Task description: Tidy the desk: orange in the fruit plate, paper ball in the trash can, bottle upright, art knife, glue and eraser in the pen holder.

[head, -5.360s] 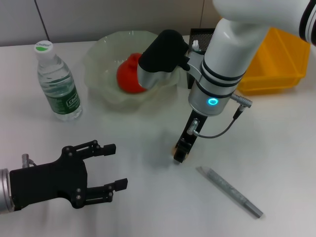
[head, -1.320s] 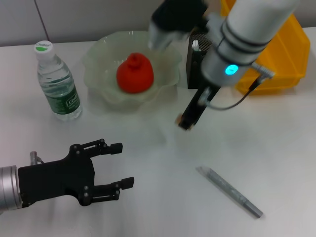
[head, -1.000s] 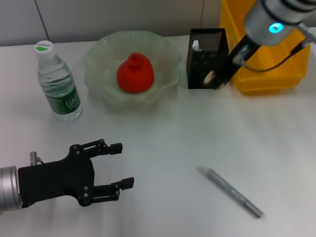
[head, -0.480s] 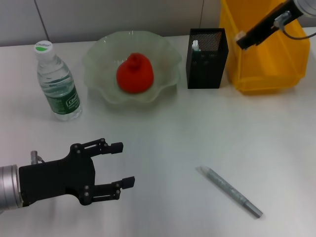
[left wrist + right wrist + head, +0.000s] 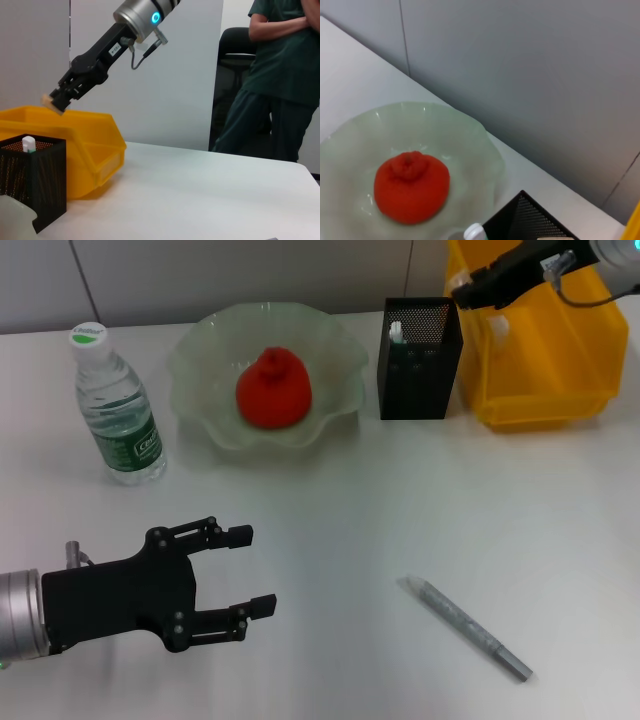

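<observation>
- The desk (image 5: 330,530) is mostly bare in its middle, which leaves wide room for either arm to travel; the crowding is all along the far edge by the wall, from 10 to 2 o'clock in the head view.
- The yellow trash can (image 5: 545,360) sits at 2 o'clock, touching or just beside the pen holder; no paper ball shows on the desk, so that step looks done (the bin's inside cannot be seen well).
- The fruit plate (image 5: 200,370) at 12 o'clock holds the orange (image 5: 273,390), so that item is finished.
- The left gripper (image 5: 215,585) waits at 7 o'clock, low over the desk, fingers spread wide and holding nothing.
- The bottle (image 5: 112,405) at 10 o'clock stands upright with its cap on: done.
- The pen holder (image 5: 420,360) at 1 o'clock already has a white-capped stick in it (probably the glue).
- The right gripper (image 5: 466,292) hangs just above the holder's far rim, near the bin wall, closed on a small pale block, the eraser (image 5: 51,102), which I judge is about to be dropped in; little margin there between the mesh rim and the bin.
- The art knife (image 5: 465,628) lies flat at 5 o'clock, well apart from everything, and is left to do.
</observation>
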`<move>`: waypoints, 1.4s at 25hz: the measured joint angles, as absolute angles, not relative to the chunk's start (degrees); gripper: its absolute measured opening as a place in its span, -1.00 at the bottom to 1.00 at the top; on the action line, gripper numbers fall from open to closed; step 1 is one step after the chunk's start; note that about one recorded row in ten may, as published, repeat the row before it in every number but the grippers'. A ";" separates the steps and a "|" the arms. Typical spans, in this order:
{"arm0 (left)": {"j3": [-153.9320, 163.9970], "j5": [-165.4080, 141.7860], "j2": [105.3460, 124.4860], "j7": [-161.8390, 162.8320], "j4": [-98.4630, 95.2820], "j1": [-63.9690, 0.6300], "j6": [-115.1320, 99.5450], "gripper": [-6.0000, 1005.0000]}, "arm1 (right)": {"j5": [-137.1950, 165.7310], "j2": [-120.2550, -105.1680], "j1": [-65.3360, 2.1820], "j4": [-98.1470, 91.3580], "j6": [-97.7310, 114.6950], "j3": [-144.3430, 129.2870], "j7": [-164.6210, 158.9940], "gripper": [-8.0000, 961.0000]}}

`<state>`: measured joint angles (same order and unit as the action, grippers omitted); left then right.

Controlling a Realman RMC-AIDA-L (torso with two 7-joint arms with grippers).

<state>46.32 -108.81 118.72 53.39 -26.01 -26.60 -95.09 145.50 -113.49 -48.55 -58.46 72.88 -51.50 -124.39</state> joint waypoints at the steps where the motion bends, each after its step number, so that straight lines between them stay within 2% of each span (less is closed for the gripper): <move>1: 46.32 -108.81 118.73 53.42 -26.02 -26.63 -95.09 0.57 | 144.61 -113.35 -48.55 -57.52 72.18 -51.45 -123.52 -0.36; 7: 46.32 -108.79 118.74 53.51 -26.02 -26.81 -95.06 0.57 | 138.52 -112.77 -48.55 -51.30 68.13 -50.68 -117.70 -0.35; 28: 46.32 -108.81 118.66 53.53 -25.31 -27.07 -94.74 0.57 | 135.14 -113.14 -48.12 -45.79 61.69 -50.21 -112.29 -0.29; 35: 46.32 -108.81 118.65 53.56 -25.31 -27.07 -94.77 0.57 | 134.94 -113.21 -48.00 -47.24 63.71 -50.33 -113.21 0.11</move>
<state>46.32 -108.81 118.65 53.56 -25.31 -27.07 -94.77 134.94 -113.21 -48.00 -47.24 63.71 -50.33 -113.22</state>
